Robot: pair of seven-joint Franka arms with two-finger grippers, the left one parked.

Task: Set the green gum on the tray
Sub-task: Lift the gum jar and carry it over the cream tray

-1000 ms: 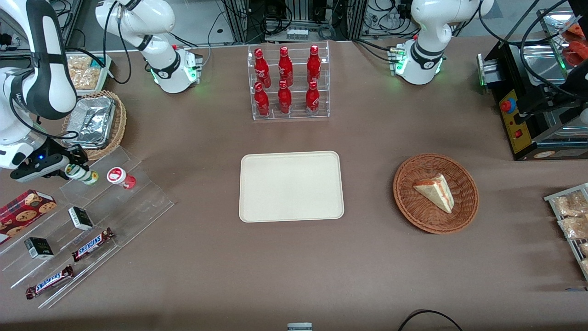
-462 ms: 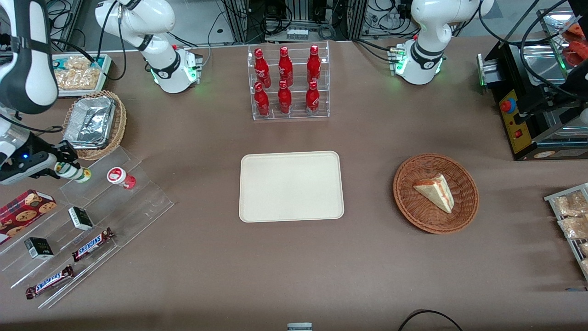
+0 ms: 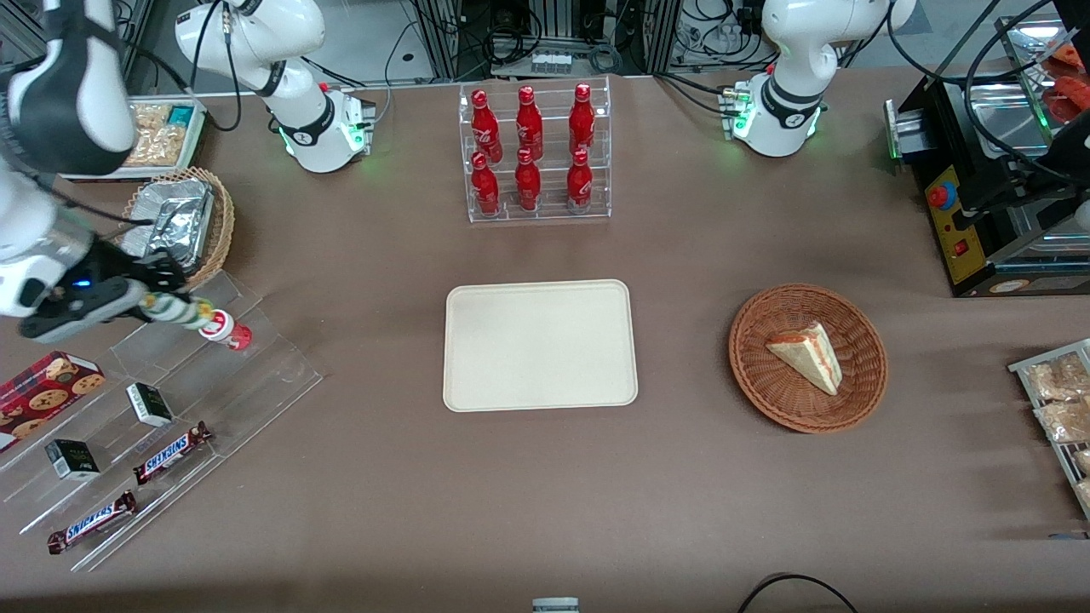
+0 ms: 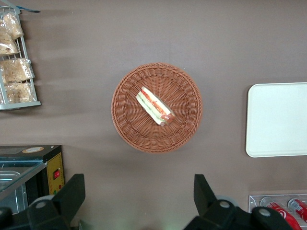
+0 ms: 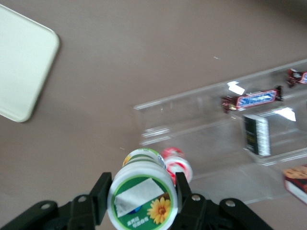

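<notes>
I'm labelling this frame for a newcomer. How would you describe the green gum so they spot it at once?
Start at the clear stepped snack stand toward the working arm's end of the table. High above its uppermost step, the end effector grips the green gum, a small green-labelled bottle. The like-sized bottle beside it has a red label.

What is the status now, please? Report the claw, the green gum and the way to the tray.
Claw shut on green gum, above the clear stand. Red gum bottle close beside. Tray bare, nothing between.
</notes>
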